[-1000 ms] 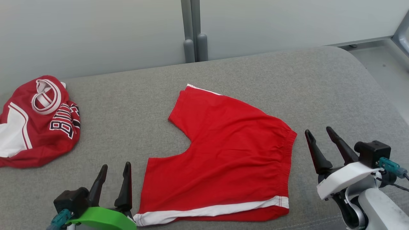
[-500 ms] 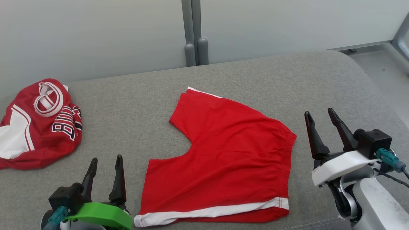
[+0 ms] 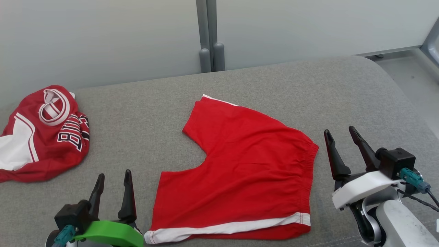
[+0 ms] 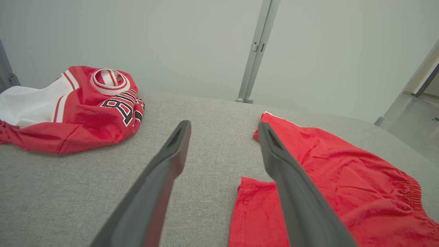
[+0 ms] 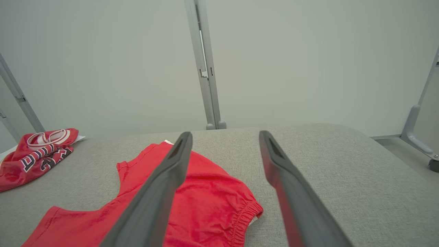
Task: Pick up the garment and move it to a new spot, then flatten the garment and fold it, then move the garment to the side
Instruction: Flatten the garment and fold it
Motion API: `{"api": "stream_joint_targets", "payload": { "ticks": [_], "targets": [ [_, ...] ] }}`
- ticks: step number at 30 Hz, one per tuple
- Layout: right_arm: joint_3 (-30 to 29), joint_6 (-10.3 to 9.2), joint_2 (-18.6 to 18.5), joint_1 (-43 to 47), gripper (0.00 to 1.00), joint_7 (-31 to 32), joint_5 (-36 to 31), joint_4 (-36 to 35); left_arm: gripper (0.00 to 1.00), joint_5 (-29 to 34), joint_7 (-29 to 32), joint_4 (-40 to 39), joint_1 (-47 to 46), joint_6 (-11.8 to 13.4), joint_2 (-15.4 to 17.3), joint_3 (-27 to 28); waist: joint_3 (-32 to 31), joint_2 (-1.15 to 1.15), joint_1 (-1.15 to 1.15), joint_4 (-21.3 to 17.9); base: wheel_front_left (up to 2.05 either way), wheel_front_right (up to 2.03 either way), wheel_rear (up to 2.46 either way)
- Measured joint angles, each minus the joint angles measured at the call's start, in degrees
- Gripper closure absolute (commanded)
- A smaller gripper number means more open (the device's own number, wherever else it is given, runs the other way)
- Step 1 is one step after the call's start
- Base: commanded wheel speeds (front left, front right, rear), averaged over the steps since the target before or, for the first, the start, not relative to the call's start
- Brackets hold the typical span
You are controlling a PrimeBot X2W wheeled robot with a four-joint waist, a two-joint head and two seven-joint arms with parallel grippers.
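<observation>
The shorts (image 3: 240, 171) lie flat on the grey cushion (image 3: 137, 113), between the two grippers. They sit just right of the left gripper (image 3: 114, 173) and just left of the right gripper (image 3: 339, 129). Both grippers have their fingers spread wide and hold nothing. A jersey (image 3: 41, 137) lies well off to the left of the left fingers.
</observation>
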Motion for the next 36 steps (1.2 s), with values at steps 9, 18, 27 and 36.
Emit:
{"api": "stream_joint_targets", "payload": {
  "ticks": [9, 18, 27, 36],
  "targets": [
    [1.8, 0.86, 0.0, 2.1, 0.0, 0.0, -0.2, 1.9, 0.0, 0.0, 0.3, 3.6, 3.1, 0.0, -0.1, -1.8, -0.2, 0.0, 0.0, 0.1, 0.0, 0.0, 0.0],
    [4.0, 2.74, -0.7, 5.3, 0.0, 0.0, -0.5, 5.1, 0.0, -0.7, 4.5, 6.5, 7.1, -2.2, 0.4, -4.9, 0.2, 0.0, 0.0, 0.3, 0.0, 0.0, 0.0],
    [5.8, 4.7, -1.3, 6.2, 0.0, 0.2, -0.5, 6.9, 0.0, -0.7, 7.2, 8.6, 8.0, -4.5, 1.0, -6.7, 0.7, 0.0, 0.0, 0.5, 0.0, 0.0, 0.0],
    [7.4, 6.24, -1.0, 6.0, 0.0, 0.2, -0.6, 7.8, 0.0, -2.6, 7.2, 10.8, 7.6, -5.9, 0.8, -6.6, 1.7, 0.0, 0.0, -0.5, 0.0, 0.0, 0.0]
  ]
}}
